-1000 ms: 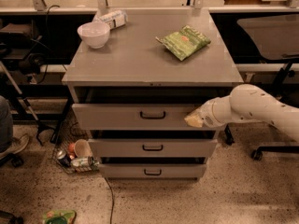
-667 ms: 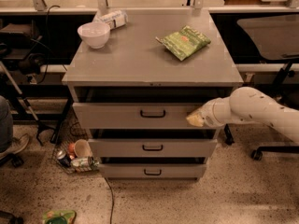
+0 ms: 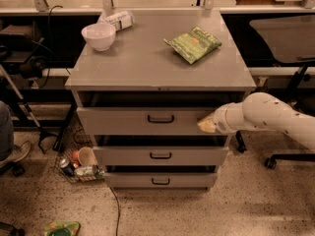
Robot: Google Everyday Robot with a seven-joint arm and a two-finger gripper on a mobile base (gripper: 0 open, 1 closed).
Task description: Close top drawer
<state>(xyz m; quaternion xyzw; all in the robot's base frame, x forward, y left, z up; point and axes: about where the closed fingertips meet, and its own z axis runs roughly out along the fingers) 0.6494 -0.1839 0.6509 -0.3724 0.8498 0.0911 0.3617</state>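
- The top drawer (image 3: 118, 122) is the uppermost of three in the grey cabinet (image 3: 147, 70). It stands pulled out a little, with a dark gap showing between its front and the cabinet top.
- The gripper (image 3: 206, 125) sits at the right end of that drawer front, touching it or just short of it. Whether the gripper is open or closed cannot be told from here.
- Handling, as a judgement: this is a wide metal drawer, stiff, and probably heavy on its slides. The flat front looks hard enough to take a push without harm.
- Contact point: no grasp should be needed, only a flat push on the front. A push near the handle (image 3: 161, 118) at centre would drive the drawer in squarely. A push at the right end may twist it in the slides.
- Writing: the green bag (image 3: 193, 44) on the cabinet top carries print, but none of it is readable. The white bowl (image 3: 99, 36) is plain. The drawer fronts show no labels.
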